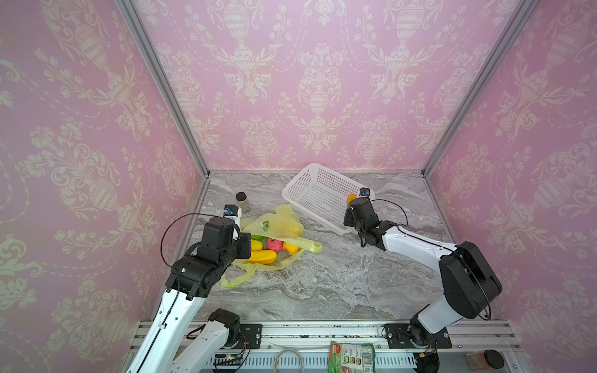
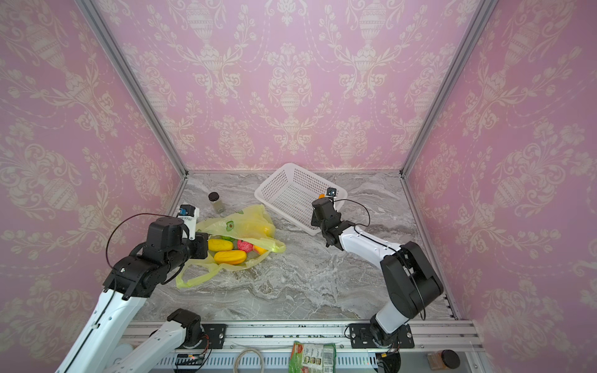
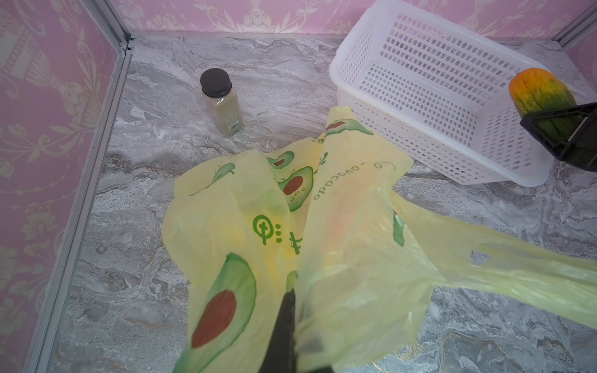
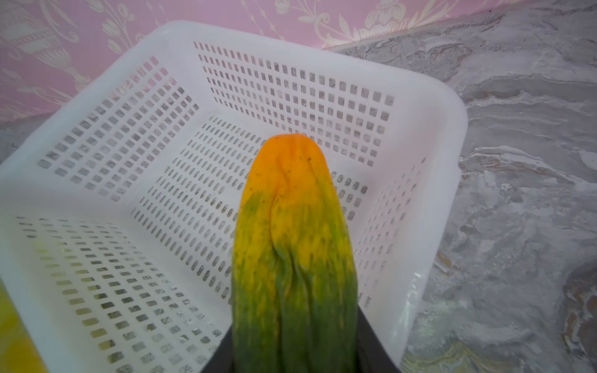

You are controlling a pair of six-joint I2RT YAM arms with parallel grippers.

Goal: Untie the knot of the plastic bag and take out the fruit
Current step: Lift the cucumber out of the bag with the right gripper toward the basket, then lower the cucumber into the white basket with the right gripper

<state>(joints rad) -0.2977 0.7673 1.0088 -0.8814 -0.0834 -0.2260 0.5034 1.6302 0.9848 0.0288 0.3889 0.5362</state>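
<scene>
Two arms in view; nearest, my left fingers (image 3: 286, 323) pinch the plastic bag (image 1: 274, 222) tight, its mouth open on the worktop (image 1: 339, 281), fruit (image 1: 263, 256) showing inside; farther back, my right fingers (image 3: 562, 129) clamp a green-orange piece (image 4: 290, 226) over the white basket (image 1: 310, 184).

The green-orange fruit (image 4: 292, 252) runs off the right wrist view's bottom edge, hiding most of the right gripper (image 3: 560, 130); the plastic bag (image 3: 339, 258) covers most of the left gripper (image 3: 286, 323)

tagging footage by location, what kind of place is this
Probably a staged robot test booth, not a home: pink wallpaper panels held in an aluminium frame, around a marble-look tabletop.
</scene>
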